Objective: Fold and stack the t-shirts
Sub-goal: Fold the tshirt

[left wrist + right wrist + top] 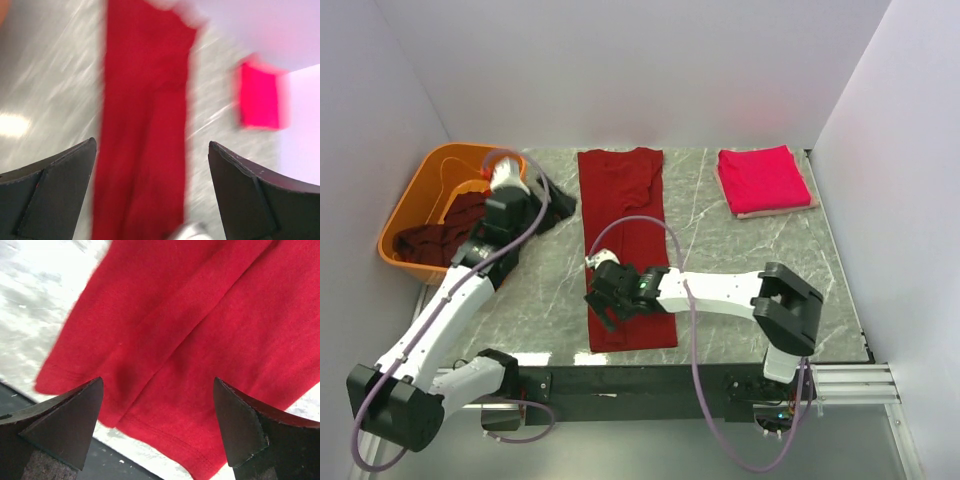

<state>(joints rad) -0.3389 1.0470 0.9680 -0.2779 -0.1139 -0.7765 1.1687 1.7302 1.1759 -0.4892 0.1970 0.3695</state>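
While your right pincer (157,385) hovers with jaws apart, the maroon t-shirt (200,330) lies just beneath it, near hem first, its lengthwise-folded strip running ahead. Your left pincer (152,145), also apart, holds nothing. The next move is likely to clamp that hem and fold it forward.

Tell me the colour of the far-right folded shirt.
The folded shirt is bright crimson-pink, clearest in the top external view.

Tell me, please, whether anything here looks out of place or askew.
A dark shirt lies crumpled inside the orange tub, partly hidden by the left arm, neither flat nor stacked. The long red shirt lies flat, and the pink shirt sits neatly folded.
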